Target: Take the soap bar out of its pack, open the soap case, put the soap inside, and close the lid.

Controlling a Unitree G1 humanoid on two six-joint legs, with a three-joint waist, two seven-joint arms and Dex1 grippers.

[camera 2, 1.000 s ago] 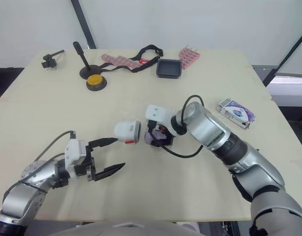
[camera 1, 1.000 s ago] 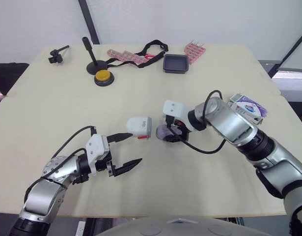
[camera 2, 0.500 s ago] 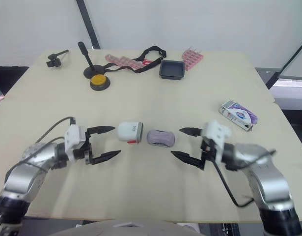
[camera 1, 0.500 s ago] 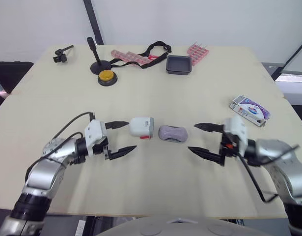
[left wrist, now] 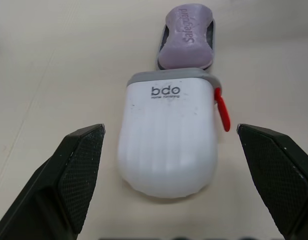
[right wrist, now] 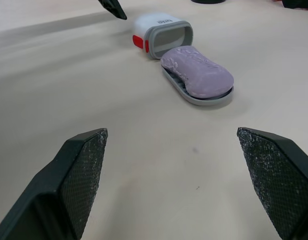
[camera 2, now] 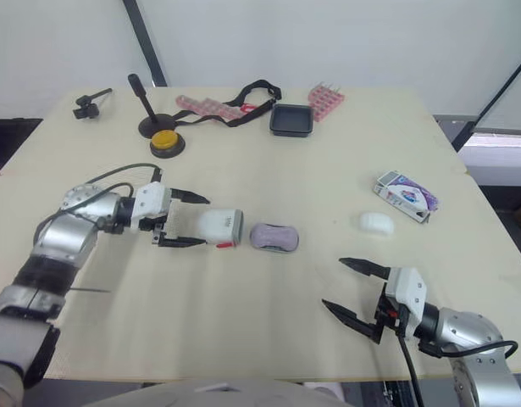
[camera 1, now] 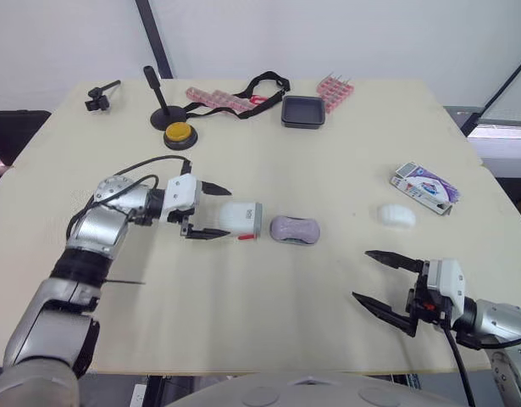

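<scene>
Bench (camera 1: 345, 136): the task items sit mid-frame.

Left claw (camera 1: 232, 212), centre-left: wide open, one finger each side of the cover (camera 1: 241, 219). The left wrist view shows gaps on both sides, so it is straddling, not gripping.

Right claw (camera 1: 362, 274), lower right: open, empty, well apart from everything.

The cover lies on its side with its open mouth facing the soap (camera 1: 294, 228), just beside it. The soap is out of the pack and sits on the grey tray (right wrist: 209, 101), just right of centre. The pack (camera 1: 424, 186) is at the right edge with a white lump (camera 1: 396, 214) near it; can't tell what that is.

Step, my read: unpacking done, case open, soap loaded. Only the closing is left, so roughly three-quarters through.

Next move needs:
- Pinch the cover across its sides, then slide it along the bench over soap and tray.
- The tray looks slightly skewed to the cover's axis in the left wrist view, so line up the mouth before pushing.
- The tray is loose and will likely skate away, so the right claw probably has to brace its far end.
- Keep the finger off the red tab (left wrist: 223, 107) on the cover's side.
</scene>
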